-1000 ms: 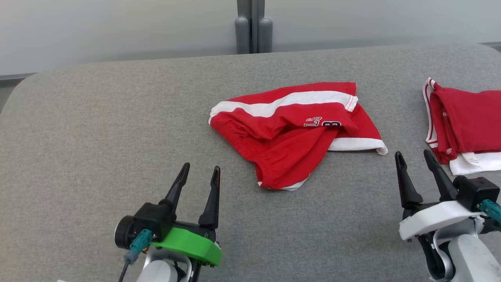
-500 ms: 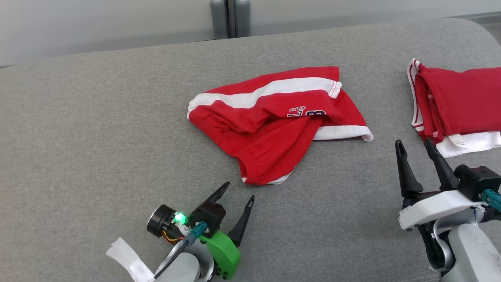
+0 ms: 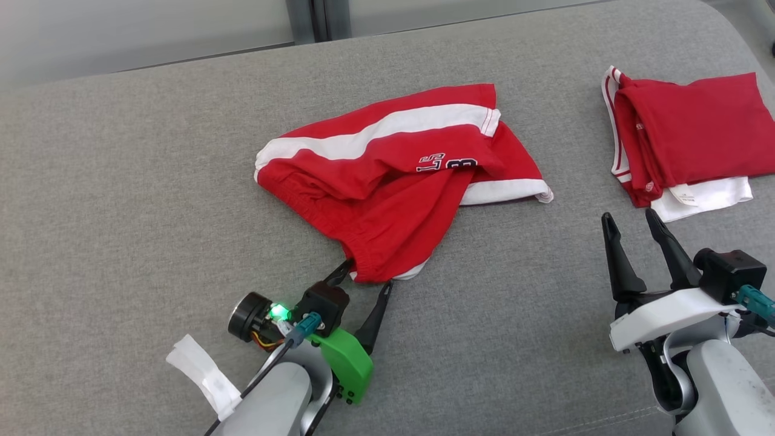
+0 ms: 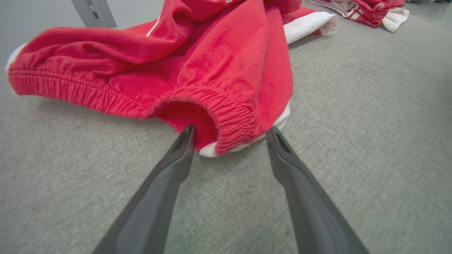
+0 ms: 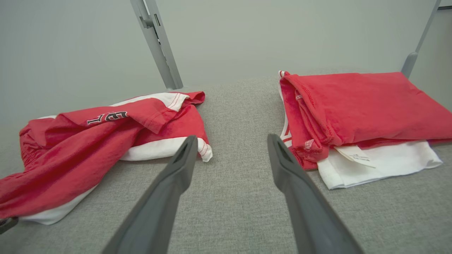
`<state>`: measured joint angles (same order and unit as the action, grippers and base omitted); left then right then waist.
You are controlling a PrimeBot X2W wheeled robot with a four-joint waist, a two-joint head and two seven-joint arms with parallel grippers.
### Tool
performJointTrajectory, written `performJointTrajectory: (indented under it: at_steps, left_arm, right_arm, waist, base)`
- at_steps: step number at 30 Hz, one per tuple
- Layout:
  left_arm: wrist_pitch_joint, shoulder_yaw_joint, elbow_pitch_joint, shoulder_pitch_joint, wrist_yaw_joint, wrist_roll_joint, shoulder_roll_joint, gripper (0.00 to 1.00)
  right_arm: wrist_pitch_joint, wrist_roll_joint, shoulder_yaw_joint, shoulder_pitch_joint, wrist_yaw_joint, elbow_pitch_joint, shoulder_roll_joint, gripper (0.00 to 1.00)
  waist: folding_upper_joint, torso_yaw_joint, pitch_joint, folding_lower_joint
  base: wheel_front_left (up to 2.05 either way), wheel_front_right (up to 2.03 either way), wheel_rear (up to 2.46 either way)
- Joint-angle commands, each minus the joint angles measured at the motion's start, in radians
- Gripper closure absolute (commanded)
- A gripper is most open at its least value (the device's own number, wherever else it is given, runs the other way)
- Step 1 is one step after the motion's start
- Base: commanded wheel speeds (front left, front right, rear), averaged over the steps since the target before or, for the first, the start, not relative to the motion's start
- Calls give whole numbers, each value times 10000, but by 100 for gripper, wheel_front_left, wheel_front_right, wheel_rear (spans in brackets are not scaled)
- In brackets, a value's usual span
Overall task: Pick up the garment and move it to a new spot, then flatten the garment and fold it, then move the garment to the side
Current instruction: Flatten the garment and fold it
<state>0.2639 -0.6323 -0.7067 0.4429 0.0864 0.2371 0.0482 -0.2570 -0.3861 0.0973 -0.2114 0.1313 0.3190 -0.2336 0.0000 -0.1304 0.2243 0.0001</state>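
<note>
My left gripper [image 3: 367,274], fingers spread and empty, straddles the nearest elastic hem corner of the crumpled red shorts with white stripes [image 3: 393,181]. They lie mid-way across the grey fabric-covered surface [image 3: 121,181], stretching away toward its far right. My right gripper [image 3: 628,214], also spread and empty, sits well apart.

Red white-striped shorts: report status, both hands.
Left hand open, fingers straddling waistband corner of crumpled red white-striped shorts. Right hand open, apart from cloth. Folded red garment lies to the right, not in the way.
</note>
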Motion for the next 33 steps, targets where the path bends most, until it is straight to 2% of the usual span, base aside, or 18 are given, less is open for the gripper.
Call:
performJointTrajectory:
  at_steps: [1,2,3,5,6,7,19,22,24,26,30,33]
  left_arm:
    - [-1,-6,41,186,-68,53,49,0]
    - [-1,-20,46,196,-75,70,48,5]
    - [-1,-38,31,199,-78,77,48,16]
    - [-1,-78,-37,216,-73,114,48,57]
    - [-1,-107,-68,233,-56,147,48,84]
    - [-1,-137,-98,246,-38,156,45,100]
    - [-1,-47,183,235,-150,163,49,100]
    - [-1,-29,390,184,-175,47,47,100]
    - [-1,-76,466,174,-134,-23,46,100]
    - [-1,-69,545,177,-173,-13,49,100]
    - [-1,-126,727,191,-239,69,43,100]
    - [-1,-182,834,201,-305,146,47,100]
  right_arm:
    - [-57,-82,14,-100,-14,50,17,0]
    - [-62,-78,19,-118,-14,68,30,0]
    - [-61,-80,18,-130,-14,86,39,0]
    - [-70,-92,8,-153,-14,116,58,0]
    - [-76,-101,-6,-159,-14,132,65,0]
    - [-80,-103,-14,-161,-14,144,67,0]
    - [184,-148,168,-446,-14,666,-24,0]
    - [453,-30,85,-710,-14,1274,-52,0]
    - [516,616,62,-974,-17,1758,-262,0]
    - [617,922,50,-1254,-12,2234,-70,0]
    - [720,1507,149,-1775,-17,3172,-85,0]
    - [710,778,-90,-2112,-15,3699,280,0]
  waist:
    - [0,-37,29,-1]
    - [0,-44,37,-1]
    - [0,-46,41,-1]
    - [0,-47,50,-1]
    - [0,-41,51,-1]
    - [0,-32,51,-1]
    - [0,603,-126,-1]
    - [0,893,-120,-1]
    - [0,1072,-87,-1]
    - [0,1213,-59,-1]
    - [0,1447,-2,-1]
    - [0,1604,12,-1]
  base:
    - [0,0,0]
    - [0,0,0]
    - [0,0,0]
    - [0,0,0]
    - [0,0,0]
    - [0,0,0]
    - [0,0,0]
    - [0,0,0]
    - [0,0,0]
    - [0,0,0]
    - [0,0,0]
    - [0,0,0]
